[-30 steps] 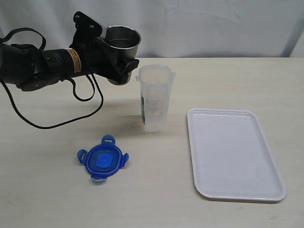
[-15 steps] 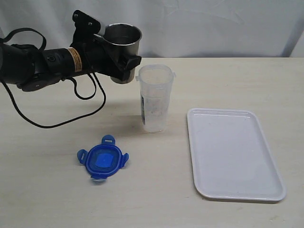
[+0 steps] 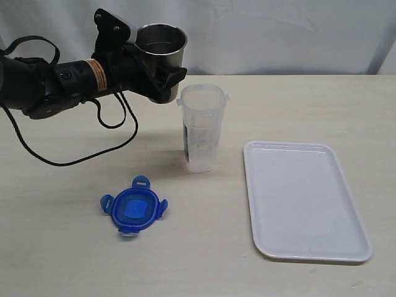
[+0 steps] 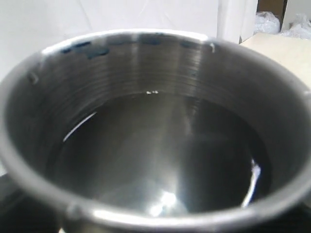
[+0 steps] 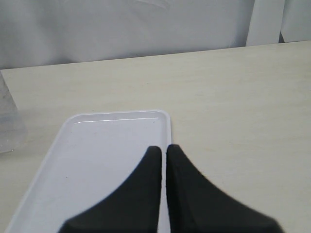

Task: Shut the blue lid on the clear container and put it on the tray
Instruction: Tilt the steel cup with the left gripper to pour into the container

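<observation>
Left pincer [image 3: 159,83]: clamped wide round steel cup [image 3: 162,44] near worktop's [image 3: 297,105] back edge, fingers [image 3: 175,75] partly hidden. Right pincer [image 5: 164,158]: pressed shut short of tray [image 5: 97,136].

four things, one of each kind
one blue lid [image 3: 133,211], one clear container [image 3: 202,127], one white tray [image 3: 305,199] and one steel cup [image 3: 164,52]; the lid bears what look like four edge flaps [image 3: 142,182], the nearest hard to make out.
</observation>
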